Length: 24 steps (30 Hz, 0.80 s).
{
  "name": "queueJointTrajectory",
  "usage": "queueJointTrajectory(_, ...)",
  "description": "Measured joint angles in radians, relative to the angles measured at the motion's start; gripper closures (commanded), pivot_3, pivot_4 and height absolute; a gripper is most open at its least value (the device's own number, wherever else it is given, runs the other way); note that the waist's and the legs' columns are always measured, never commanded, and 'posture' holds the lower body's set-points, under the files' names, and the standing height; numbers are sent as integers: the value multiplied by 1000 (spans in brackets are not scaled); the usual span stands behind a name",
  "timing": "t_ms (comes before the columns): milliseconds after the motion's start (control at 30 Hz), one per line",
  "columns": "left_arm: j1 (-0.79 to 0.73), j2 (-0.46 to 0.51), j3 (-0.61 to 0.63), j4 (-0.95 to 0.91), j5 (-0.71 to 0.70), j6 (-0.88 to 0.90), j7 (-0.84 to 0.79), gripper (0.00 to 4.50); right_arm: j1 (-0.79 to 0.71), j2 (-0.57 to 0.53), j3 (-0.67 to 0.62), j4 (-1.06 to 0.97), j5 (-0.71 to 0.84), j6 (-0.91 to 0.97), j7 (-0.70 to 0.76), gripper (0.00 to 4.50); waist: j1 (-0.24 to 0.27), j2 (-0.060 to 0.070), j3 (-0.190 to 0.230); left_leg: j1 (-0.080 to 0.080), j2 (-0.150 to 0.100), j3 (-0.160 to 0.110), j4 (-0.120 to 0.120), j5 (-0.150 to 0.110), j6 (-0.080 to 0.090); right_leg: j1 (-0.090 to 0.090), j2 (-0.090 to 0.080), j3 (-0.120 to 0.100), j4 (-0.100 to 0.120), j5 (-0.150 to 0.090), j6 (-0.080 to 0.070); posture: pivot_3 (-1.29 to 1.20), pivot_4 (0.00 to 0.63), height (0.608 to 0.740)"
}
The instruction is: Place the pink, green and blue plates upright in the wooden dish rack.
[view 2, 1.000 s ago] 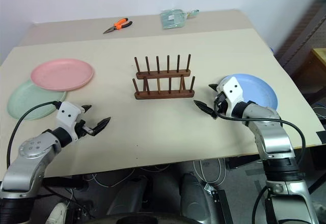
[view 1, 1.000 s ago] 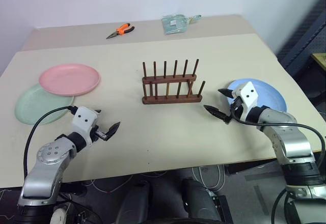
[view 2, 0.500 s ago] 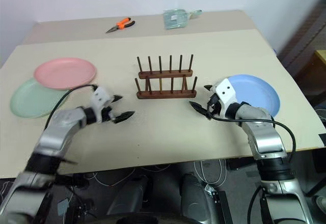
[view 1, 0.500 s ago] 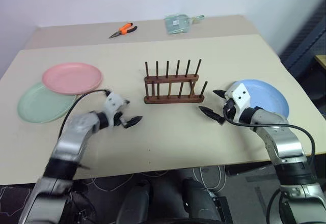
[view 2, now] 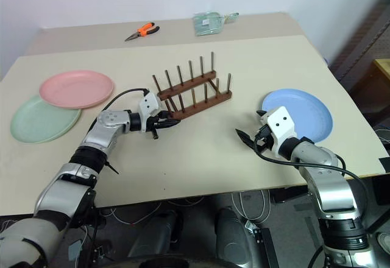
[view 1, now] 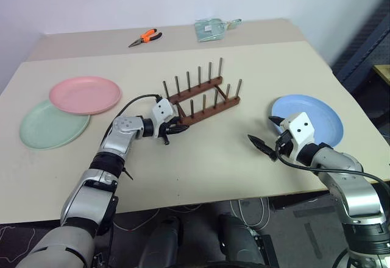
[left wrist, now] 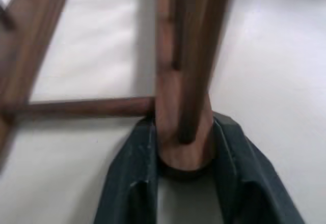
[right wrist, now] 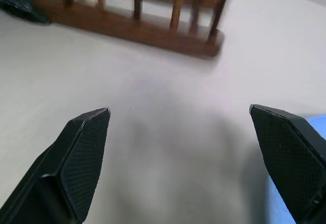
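The wooden dish rack (view 1: 200,99) stands near the middle of the table (view 1: 201,158), and it holds no plate yet — so none of the three placements is done. You can see that it sits askew, with its end nearest the left arm turned toward you and its far end swung away.

The pink plate (view 1: 85,94) lies flat at the left side of the table, partly over the green plate (view 1: 50,126) beside it. The blue plate (view 1: 306,116) lies flat at the right side, well apart from the rack.

Your left gripper (view 1: 171,128) is clenched on the near end of the rack; in the left wrist view its two fingers (left wrist: 133,183) press on both sides of the rail end, under a peg. Your right gripper (view 1: 264,133) hangs with its fingers spread wide and grasps nothing, just beside the blue plate's near edge.

Compared with one second ago, the rack has turned: then it stood square to you, now it is rotated. The left gripper was then spread and low near the table's front edge; it has since reached in to the rack and closed. The right gripper has drawn back a little toward you. The plates have not moved.

I judge the rack is being repositioned first; all three plates remain to be placed.
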Motion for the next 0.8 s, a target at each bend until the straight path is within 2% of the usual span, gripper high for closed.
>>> queueJointTrajectory(133, 63, 30, 4, -106, -6, 25, -21, 3722, -29, 0, 9, 31, -9, -12, 6, 0, -5, 0, 0, 1, 1, -1, -1, 0, 0, 0, 0, 1, 0, 0, 0, 0, 150, 740)
queueJointTrajectory(300, 241, 122, 2, -419, -65, 154, -115, 3722, -59, -2, 13, 108, -26, -53, 23, 0, -2, 0, 0, 1, 1, -2, -1, 0, 0, -1, 0, 1, 0, 0, 0, 0, 150, 740)
queueJointTrajectory(333, 271, 146, -1, -476, -72, 182, -135, 2682, -63, -3, 13, 123, -30, -64, 27, 0, -2, 0, 0, 1, 1, -1, -1, 0, 0, -1, 0, 1, 0, 0, 0, 0, 150, 740)
queueJointTrajectory(400, 312, 182, -2, -548, -80, 222, -155, 1918, -66, -6, 12, 147, -35, -80, 33, 0, -1, 0, 0, 1, 1, -1, -1, 0, 0, -1, 0, 1, 0, 0, 0, 0, 150, 740)
queueJointTrajectory(500, 346, 213, -1, -604, -76, 249, -144, 359, -65, -25, 12, 176, -50, -97, 43, 0, 1, 0, 0, 1, 1, -1, -1, 0, 0, -1, 0, 1, 0, 0, -1, 0, 150, 740)
queueJointTrajectory(533, 351, 219, 1, -611, -75, 255, -129, 38, -65, -35, 12, 182, -52, -102, 47, 0, 1, 0, 0, 1, 1, -1, -1, 0, 0, -1, 0, 1, 0, 0, -1, 0, 150, 740)
queueJointTrajectory(633, 413, 273, 30, -668, -78, 280, -88, 0, -47, -53, 7, 175, -44, -109, 82, 807, -8, 0, 0, 2, 2, -1, -3, 0, 0, -1, 1, 2, 0, 0, -1, 0, 150, 740)
queueJointTrajectory(733, 540, 361, 109, -782, -121, 355, -71, 951, -1, -84, 4, 136, -18, -92, 137, 2322, -27, 1, 0, 7, 3, -1, -7, 0, 0, 1, 1, 3, 1, -2, -4, 0, 150, 740)
queueJointTrajectory(800, 628, 389, 154, -880, -176, 441, -68, 1942, 30, -97, 11, 82, 6, -65, 175, 3361, -33, 1, 0, 11, 4, 0, -9, 0, 0, 3, 1, 4, 1, -4, -4, 0, 150, 740)
